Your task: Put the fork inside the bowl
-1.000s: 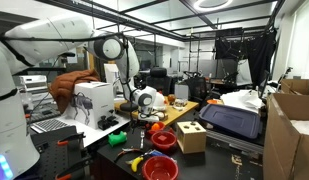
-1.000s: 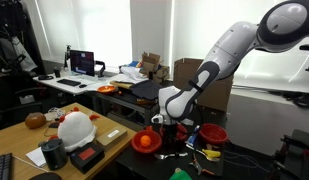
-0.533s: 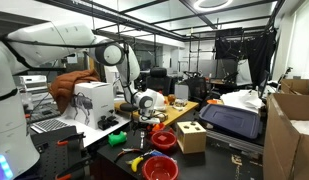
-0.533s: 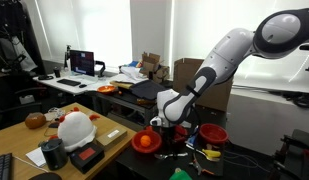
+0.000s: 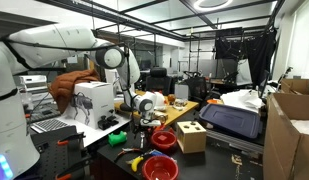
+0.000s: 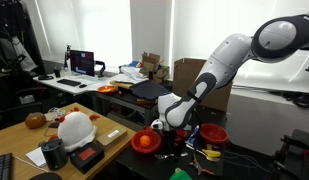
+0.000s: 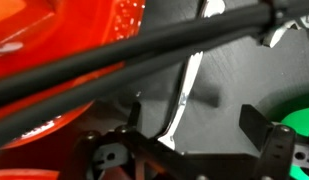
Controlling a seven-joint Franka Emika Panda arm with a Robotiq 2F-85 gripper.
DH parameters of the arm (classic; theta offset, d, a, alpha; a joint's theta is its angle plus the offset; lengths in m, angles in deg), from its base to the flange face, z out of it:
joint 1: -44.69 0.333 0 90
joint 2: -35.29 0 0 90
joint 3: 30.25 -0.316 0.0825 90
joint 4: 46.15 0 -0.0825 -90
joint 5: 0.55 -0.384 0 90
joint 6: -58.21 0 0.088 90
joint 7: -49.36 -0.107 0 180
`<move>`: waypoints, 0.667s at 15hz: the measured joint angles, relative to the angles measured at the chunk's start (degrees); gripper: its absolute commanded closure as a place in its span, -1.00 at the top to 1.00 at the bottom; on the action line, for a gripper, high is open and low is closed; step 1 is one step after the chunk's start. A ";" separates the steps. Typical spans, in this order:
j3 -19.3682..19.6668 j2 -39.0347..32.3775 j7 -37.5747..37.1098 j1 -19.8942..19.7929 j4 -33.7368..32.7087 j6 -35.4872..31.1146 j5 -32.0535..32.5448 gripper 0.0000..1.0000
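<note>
**Fork lying between open jaws**

In the wrist view we are seeing the gripper spread wide, gripping nothing. The fork is lying on the dark table between the jaws, running away from the camera. Farther off, the red bowl is sitting just beside it.

The arm is built of smooth, rounded white segments with dark joints. A white wrist block is followed by the black gripper. Thick black cables are seen crossing the wrist view.
</note>
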 measured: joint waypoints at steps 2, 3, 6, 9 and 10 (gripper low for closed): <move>0.13 -0.34 0.05 0.16 -0.01 -1.71 0.86 0.48; 0.25 -0.45 0.05 0.30 -0.01 -2.61 1.36 0.43; 0.87 -0.59 0.05 0.80 -0.01 -5.22 2.73 -0.04; 0.99 -0.60 0.14 0.80 -0.01 -6.61 3.78 -0.49; 0.84 -0.49 0.49 0.81 0.04 -6.46 3.78 -0.61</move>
